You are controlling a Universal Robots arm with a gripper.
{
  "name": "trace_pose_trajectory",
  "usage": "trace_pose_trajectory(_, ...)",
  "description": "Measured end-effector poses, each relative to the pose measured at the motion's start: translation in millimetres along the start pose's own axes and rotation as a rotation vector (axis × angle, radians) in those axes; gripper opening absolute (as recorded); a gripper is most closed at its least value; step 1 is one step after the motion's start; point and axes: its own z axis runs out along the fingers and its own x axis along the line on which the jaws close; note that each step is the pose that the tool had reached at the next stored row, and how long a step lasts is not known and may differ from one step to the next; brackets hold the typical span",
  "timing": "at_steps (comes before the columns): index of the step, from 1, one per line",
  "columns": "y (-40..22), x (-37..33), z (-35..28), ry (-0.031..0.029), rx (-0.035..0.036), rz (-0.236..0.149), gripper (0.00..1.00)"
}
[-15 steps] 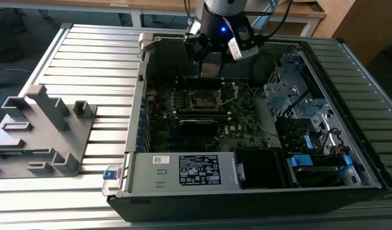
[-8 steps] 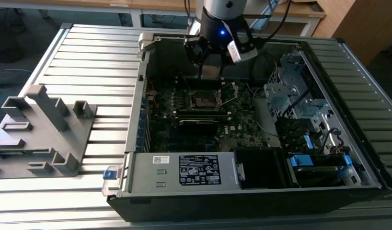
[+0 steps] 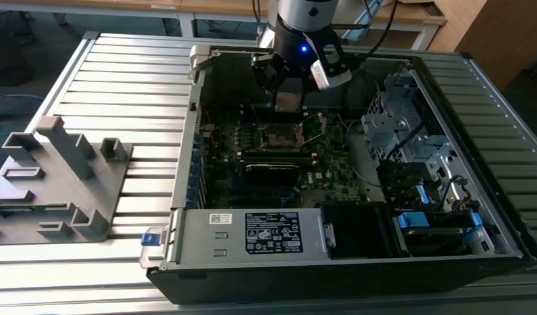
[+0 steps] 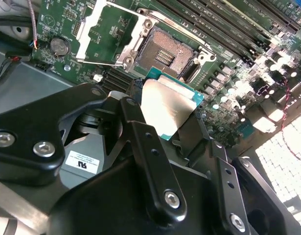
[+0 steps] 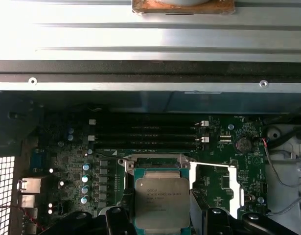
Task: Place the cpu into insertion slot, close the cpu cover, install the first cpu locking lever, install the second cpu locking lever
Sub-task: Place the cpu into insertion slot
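Now the hand point(image 4: 166, 111) holds the cpu point(image 5: 162, 203) near the insertion slot point(image 4: 167, 54).

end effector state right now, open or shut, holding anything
end effector: shut on the cpu, which is clear of the empty insertion slot.

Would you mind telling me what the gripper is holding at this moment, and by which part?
The gripper holds the cpu, pinched by two opposite edges, near the insertion slot.
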Motion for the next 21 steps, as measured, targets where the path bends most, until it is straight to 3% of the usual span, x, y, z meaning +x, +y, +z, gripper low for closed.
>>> trace_pose_trajectory(6,-0.2,0.0,1.8,-0.0001,-0.0002,0.000,0.54)
trace_pose_trajectory(8,-0.9,0.0,7.1,-0.0001,-0.0002,0.000,0.54)
trace_pose_trajectory(18,-1.1,-0.1,8.2,-0.0004,-0.0002,0.000,0.54)
trace_pose_trajectory(21,-1.4,0.0,10.6,-0.0002,0.0079,0.000,0.54)
